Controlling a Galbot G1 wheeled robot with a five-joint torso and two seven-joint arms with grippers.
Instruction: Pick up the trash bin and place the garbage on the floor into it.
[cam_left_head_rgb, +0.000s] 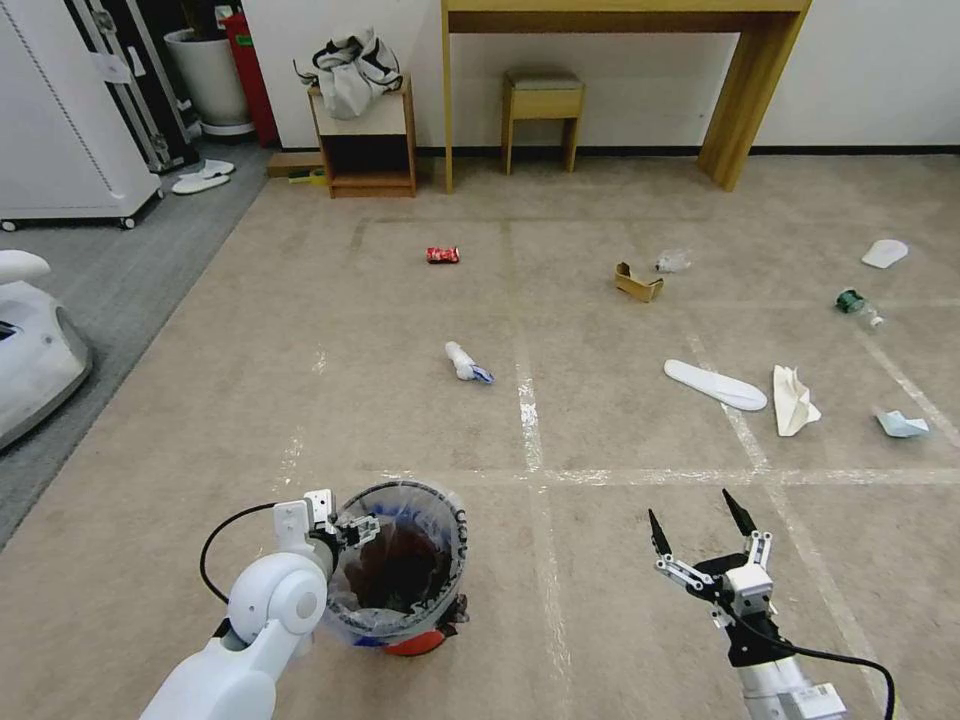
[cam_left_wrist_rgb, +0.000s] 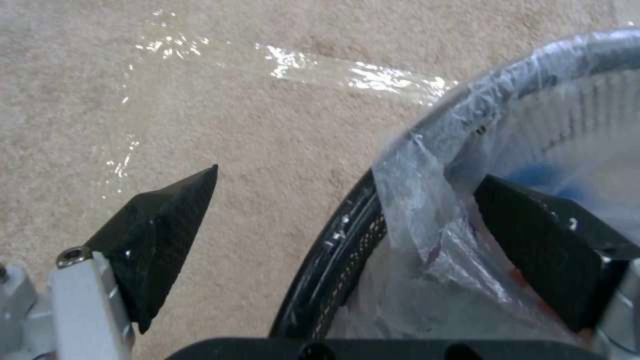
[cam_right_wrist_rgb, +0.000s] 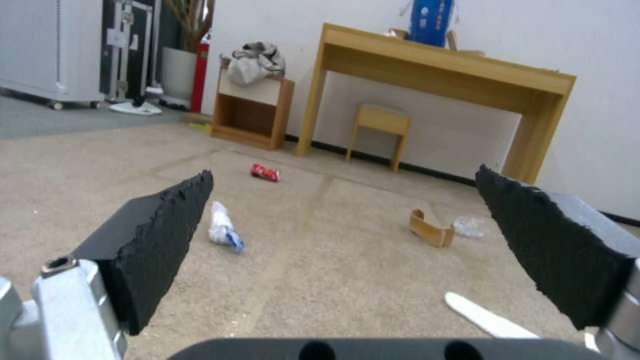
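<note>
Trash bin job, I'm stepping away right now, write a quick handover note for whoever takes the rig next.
Left gripper: open, straddling the rim of the trash bin, one finger outside, one inside against the plastic liner. Not yet clamped; the bin stands on the floor.
Right gripper: open, empty, hovering high over the carpet to the right of the bin.
Garbage on the floor: red can, crumpled wrapper, cardboard piece, white slipper, white paper, and more bits farther right.
Done: left arm lined up on the bin rim.
Left: grip and lift the bin, then collect every piece.
</note>
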